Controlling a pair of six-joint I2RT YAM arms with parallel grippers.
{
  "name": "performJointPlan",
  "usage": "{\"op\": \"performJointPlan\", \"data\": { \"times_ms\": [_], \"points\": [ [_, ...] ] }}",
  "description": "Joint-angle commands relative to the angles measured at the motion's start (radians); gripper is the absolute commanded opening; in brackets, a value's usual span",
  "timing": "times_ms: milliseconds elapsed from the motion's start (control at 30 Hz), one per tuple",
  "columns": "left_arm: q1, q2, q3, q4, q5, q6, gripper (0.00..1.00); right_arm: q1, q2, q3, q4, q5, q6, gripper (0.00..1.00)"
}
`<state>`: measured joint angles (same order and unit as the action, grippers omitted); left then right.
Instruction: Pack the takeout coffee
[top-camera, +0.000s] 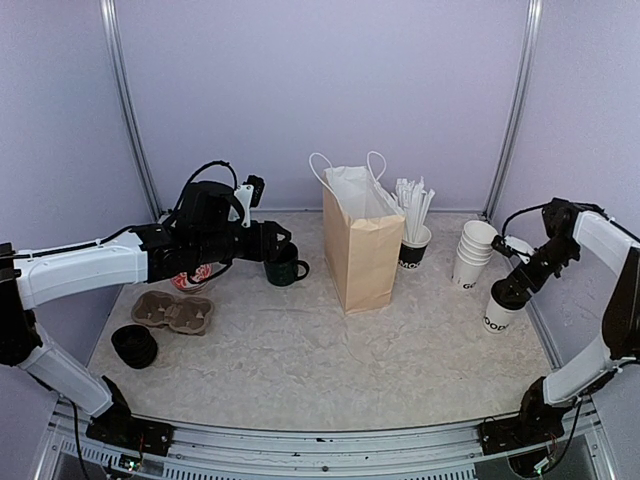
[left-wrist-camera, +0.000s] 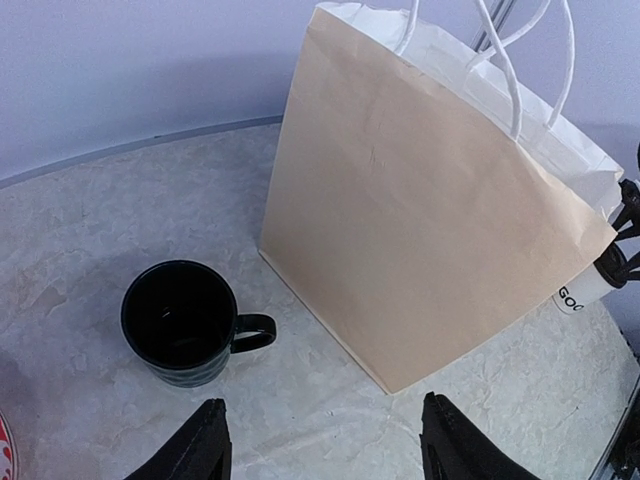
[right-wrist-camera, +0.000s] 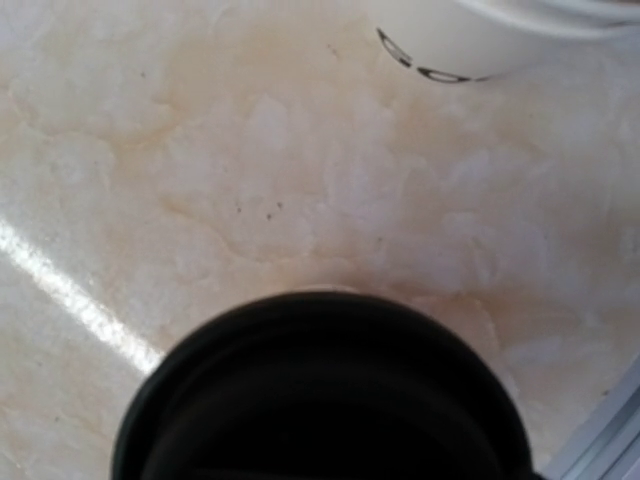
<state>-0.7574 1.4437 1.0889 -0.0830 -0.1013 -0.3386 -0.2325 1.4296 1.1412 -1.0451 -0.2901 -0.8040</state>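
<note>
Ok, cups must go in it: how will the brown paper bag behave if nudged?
The paper bag stands tall on a narrow base, so it probably tips or slides easily. Its thin creased walls likely flex rather than resist.

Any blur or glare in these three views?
Right wrist: soft, the lid up close out of focus, a glare streak on the table. Left wrist: sharp on bag and mug. Top: evenly lit, no glare.

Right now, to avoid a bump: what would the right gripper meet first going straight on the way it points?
The black lid of the takeout coffee cup just below the right gripper; it looks very close, though I cannot tell whether they touch.
</note>
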Motion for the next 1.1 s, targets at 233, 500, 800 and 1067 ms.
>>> {"op": "performJointPlan", "data": {
  "times_ms": [233, 500, 800, 1067],
  "points": [
    [0.015, -0.019, -0.022, 0.015, 0.017, 0.011, 0.64, -0.015, -0.011, 0.226, -0.092, -0.073, 0.057, 0.87],
    [0.013, -0.021, -0.02, 0.008, 0.032, 0.002, 0.63, 0.068, 0.126, 0.462, -0.071, -0.124, 0.109, 0.65],
    [0.008, -0.048, -0.053, 0.022, 0.038, -0.023, 0.62, 0.223, 0.275, 0.589, -0.064, -0.058, 0.159, 0.52],
    [0.007, -0.057, -0.066, 0.015, 0.027, -0.02, 0.62, 0.268, 0.342, 0.624, -0.085, -0.033, 0.188, 0.4]
  ]
}}
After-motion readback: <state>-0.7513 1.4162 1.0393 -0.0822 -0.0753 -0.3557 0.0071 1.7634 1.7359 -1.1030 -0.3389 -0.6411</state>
